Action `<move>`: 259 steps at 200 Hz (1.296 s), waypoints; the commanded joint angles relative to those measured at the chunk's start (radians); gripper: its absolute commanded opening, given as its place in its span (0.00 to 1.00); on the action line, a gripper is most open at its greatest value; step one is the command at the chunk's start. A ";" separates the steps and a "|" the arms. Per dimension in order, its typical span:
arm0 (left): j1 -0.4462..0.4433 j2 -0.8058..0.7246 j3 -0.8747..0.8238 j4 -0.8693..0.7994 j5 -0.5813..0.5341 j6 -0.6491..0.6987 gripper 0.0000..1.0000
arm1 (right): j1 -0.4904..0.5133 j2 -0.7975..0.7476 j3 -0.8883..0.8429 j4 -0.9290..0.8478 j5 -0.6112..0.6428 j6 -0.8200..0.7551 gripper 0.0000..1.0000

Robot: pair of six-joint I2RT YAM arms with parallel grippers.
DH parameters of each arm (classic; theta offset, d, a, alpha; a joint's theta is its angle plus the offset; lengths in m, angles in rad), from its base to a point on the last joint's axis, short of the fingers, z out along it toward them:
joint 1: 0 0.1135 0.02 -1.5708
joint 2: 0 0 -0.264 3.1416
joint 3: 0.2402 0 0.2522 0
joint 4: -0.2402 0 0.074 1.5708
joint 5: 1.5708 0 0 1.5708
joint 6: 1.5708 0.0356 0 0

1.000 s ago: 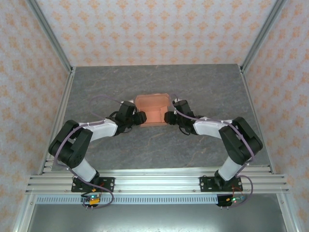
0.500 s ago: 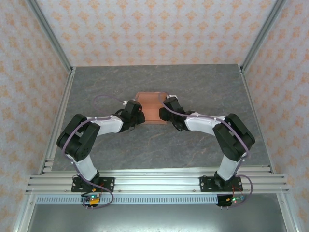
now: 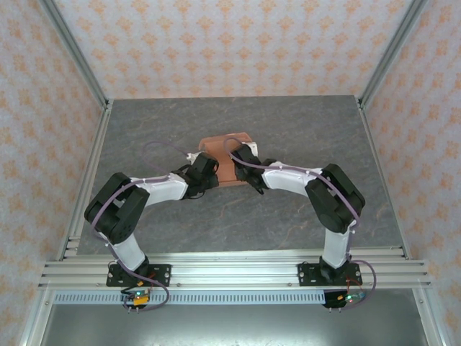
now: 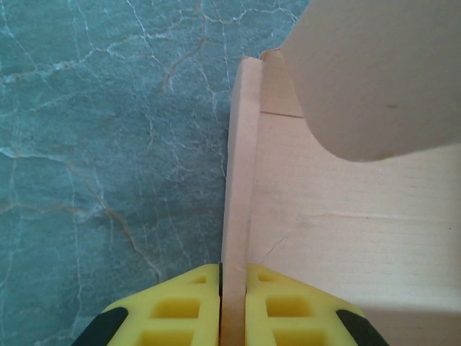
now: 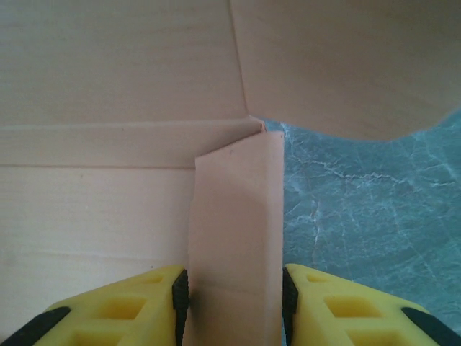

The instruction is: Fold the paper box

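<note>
From above, the paper box (image 3: pixel 215 149) is lying mid-table (image 3: pixel 144 130), with the left gripper (image 3: pixel 209 171) at its left side and the right gripper (image 3: pixel 240 160) at its right. In the left wrist view, yellow fingers (image 4: pixel 184 310) are pinching the box's upright wall. In the right wrist view, fingers (image 5: pixel 137 306) are clamping a box flap (image 5: pixel 234 238).

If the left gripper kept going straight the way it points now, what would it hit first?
The left gripper is shut on the paper box's upright side wall, so it would likely push along that wall first. Beyond its far end lies the table; the rounded flap's depth is unclear.
</note>
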 commanded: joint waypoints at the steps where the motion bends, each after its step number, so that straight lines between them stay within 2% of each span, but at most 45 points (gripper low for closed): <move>1: -0.013 -0.025 0.047 -0.066 -0.072 -0.022 0.11 | 0.012 0.031 0.052 -0.076 0.118 -0.026 0.40; 68: -0.026 -0.038 0.060 -0.113 -0.100 -0.038 0.10 | 0.016 0.123 0.102 -0.122 0.210 -0.050 0.35; 119: -0.037 -0.052 0.076 -0.132 -0.107 -0.054 0.10 | 0.038 0.187 0.135 -0.146 0.390 -0.100 0.26; 173: -0.046 -0.046 0.094 -0.159 -0.120 -0.068 0.10 | 0.044 0.255 0.130 -0.100 0.517 -0.102 0.31; 212: -0.046 -0.030 0.117 -0.175 -0.118 -0.072 0.09 | 0.044 0.252 0.127 -0.094 0.464 -0.069 0.29; 234: -0.046 -0.025 0.121 -0.175 -0.120 -0.078 0.09 | 0.044 0.181 0.094 -0.080 0.351 -0.017 0.30; 259: -0.046 -0.025 0.120 -0.181 -0.129 -0.083 0.09 | 0.044 0.075 0.044 -0.051 0.249 0.017 0.35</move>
